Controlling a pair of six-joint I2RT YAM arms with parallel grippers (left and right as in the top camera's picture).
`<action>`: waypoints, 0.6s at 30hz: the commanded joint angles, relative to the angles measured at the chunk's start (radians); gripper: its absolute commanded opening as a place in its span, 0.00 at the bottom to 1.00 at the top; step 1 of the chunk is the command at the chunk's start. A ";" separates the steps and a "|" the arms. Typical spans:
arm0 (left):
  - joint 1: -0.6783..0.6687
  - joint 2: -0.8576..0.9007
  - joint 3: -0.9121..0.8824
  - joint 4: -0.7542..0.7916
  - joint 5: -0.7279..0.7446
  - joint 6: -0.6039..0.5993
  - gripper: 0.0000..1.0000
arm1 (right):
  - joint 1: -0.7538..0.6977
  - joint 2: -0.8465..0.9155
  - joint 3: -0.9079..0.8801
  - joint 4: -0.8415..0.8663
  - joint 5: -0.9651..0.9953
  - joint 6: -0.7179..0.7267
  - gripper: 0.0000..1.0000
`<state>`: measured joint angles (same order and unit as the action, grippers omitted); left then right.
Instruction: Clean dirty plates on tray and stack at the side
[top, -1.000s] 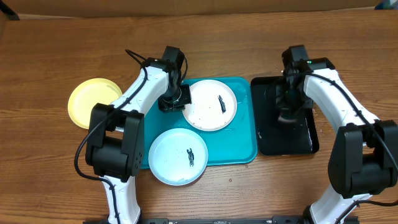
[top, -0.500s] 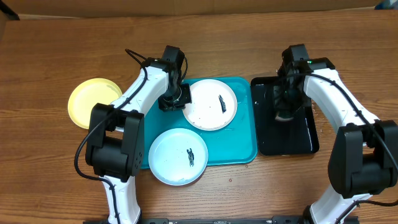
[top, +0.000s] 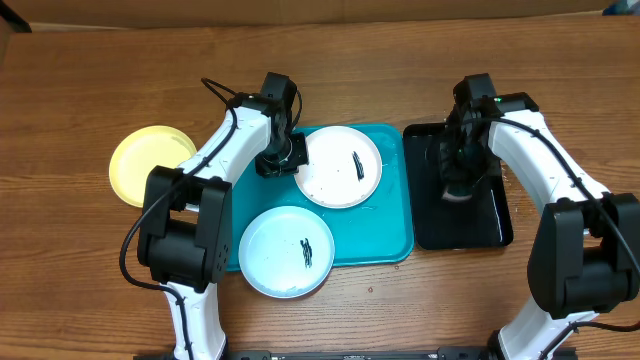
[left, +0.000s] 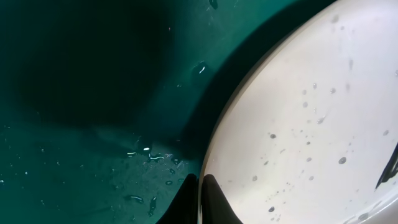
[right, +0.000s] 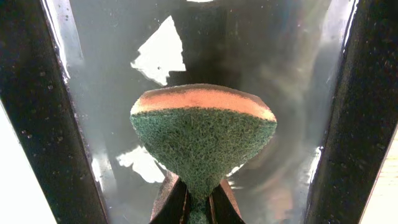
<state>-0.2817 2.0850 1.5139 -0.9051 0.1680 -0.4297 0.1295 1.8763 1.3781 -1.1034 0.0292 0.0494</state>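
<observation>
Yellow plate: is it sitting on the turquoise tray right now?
No, the yellow plate lies on the wooden table, left of the tray.

We can read no text, label, brand, number or sign in any of the views. The only marks we find are black smears on the white plate (top: 340, 167) and the light blue plate (top: 287, 250), and they form no letters or figures.
</observation>
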 joint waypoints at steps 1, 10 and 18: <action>-0.007 0.015 -0.008 0.009 -0.011 0.023 0.04 | -0.006 -0.036 -0.003 -0.003 -0.010 0.007 0.04; -0.008 0.015 -0.008 0.013 -0.010 0.034 0.04 | -0.006 -0.036 -0.002 -0.024 -0.005 0.066 0.04; -0.006 0.015 -0.008 0.027 -0.010 0.034 0.04 | -0.007 -0.036 0.089 -0.098 -0.001 0.067 0.04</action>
<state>-0.2817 2.0850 1.5131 -0.8871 0.1680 -0.4118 0.1295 1.8763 1.3895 -1.1915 0.0296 0.1047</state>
